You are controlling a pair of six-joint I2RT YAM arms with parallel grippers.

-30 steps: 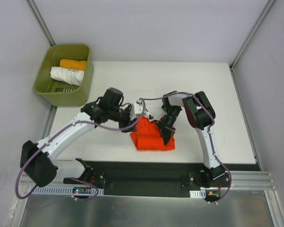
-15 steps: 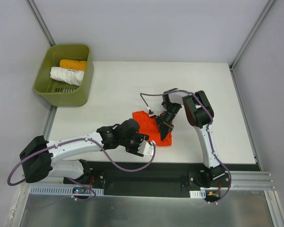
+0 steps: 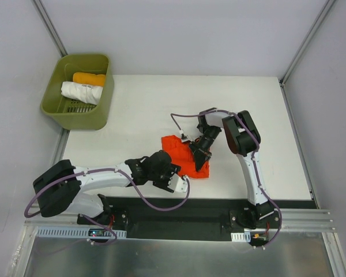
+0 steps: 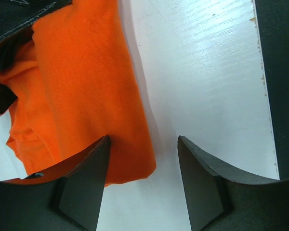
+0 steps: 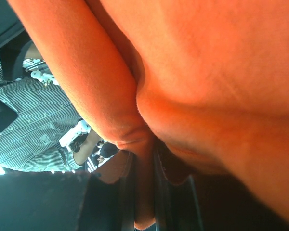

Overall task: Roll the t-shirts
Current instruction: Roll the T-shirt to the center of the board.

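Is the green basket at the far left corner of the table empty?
No, the green basket holds a white rolled cloth and a yellow-orange rolled cloth beside it.

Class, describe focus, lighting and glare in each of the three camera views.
Top external: sharp, evenly lit, the t-shirt bright against the table. Left wrist: sharp, with glare streaks on the white table. Right wrist: t-shirt too close, blurred, dark at the bottom.
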